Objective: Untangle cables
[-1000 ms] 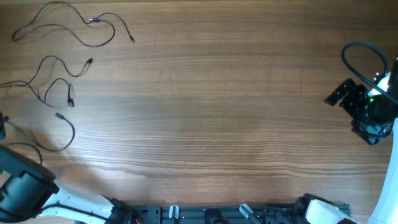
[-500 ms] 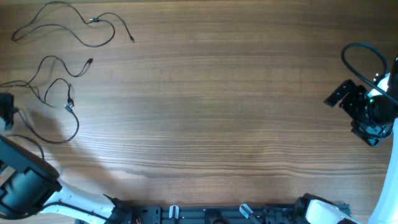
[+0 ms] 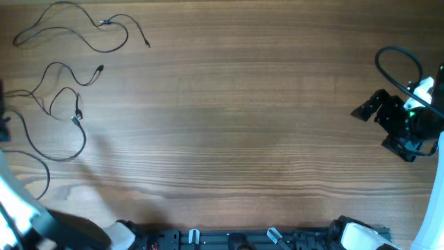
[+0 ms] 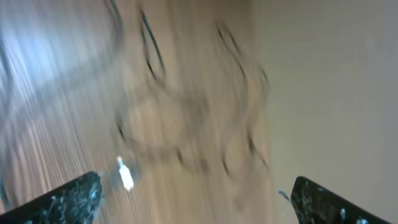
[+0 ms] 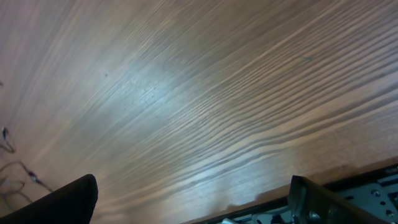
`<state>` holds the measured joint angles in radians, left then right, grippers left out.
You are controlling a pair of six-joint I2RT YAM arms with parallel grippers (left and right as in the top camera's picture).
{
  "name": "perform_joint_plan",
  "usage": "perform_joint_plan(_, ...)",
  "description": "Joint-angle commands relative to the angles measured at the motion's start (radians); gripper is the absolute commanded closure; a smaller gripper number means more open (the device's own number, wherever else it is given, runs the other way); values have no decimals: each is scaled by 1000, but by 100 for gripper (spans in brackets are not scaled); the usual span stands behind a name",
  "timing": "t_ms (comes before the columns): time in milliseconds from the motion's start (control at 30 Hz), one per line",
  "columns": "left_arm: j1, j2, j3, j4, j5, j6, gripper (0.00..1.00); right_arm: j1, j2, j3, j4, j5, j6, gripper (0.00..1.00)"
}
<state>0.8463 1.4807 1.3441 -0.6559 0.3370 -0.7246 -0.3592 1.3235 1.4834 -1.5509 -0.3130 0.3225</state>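
Observation:
Three thin black cables lie loose at the table's far left. One (image 3: 76,31) curls at the top. A second (image 3: 66,87) squiggles below it. A third (image 3: 69,149) loops down toward the left edge. My left gripper (image 4: 199,202) is open above them, its view badly blurred, with only smeared cable lines (image 4: 152,56) and a pale plug tip (image 4: 125,174) ahead. Nothing sits between its fingers. My right gripper (image 3: 366,108) hangs open at the far right over bare wood, also empty in the right wrist view (image 5: 196,205).
The left arm's white link (image 3: 17,212) crosses the bottom-left corner. The right arm's thick black cable (image 3: 395,59) arcs above its wrist. The table's near edge and a black rail (image 3: 236,239) run along the bottom.
My left gripper has opened and let go of the lower cable, then swung off toward the left edge. The cable's plug end shifted up beside the middle cable. The right arm edged slightly left.

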Motion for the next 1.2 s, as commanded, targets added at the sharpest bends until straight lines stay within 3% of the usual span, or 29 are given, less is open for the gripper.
perform_joint_plan(0, -91, -74, 4, -178, 38, -12, 0, 3, -33, 0, -3, -34, -59, 0)
perform_joint_plan(67, -156, -59, -5, -294, -140, -11, 3, 3, -49, 0, -11, -57, -111, 0)
perform_joint_plan(133, -214, -18, -35, -317, -347, 40, 5, 3, -51, 0, -26, -60, -113, 0)
perform_joint_plan(167, -237, 11, -61, -293, -425, 60, 15, 3, -51, 0, -29, -60, -113, 0)
perform_joint_plan(233, -257, 63, -102, -256, -447, 67, 44, 3, -51, 0, -33, -60, -113, 0)
perform_joint_plan(300, -280, 152, -160, -195, -447, 71, 96, 3, -51, 0, -37, -60, -113, 0)
perform_joint_plan(533, -286, 367, -174, -119, -470, 116, 96, 3, -51, 0, -35, -59, -113, 0)
perform_joint_plan(633, -284, 383, -218, 1, -515, 116, 96, 3, -51, 0, -32, -59, -113, 0)
perform_joint_plan(833, -283, 384, -329, 133, -463, 116, 96, 3, -51, 0, -20, -60, -110, 0)
perform_joint_plan(1000, -283, 384, -332, 24, -406, 107, 96, 3, -51, 0, -21, -60, -111, 0)
perform_joint_plan(1167, -280, 384, -332, -120, -522, 35, 96, 3, -51, 0, -28, -59, -118, 0)
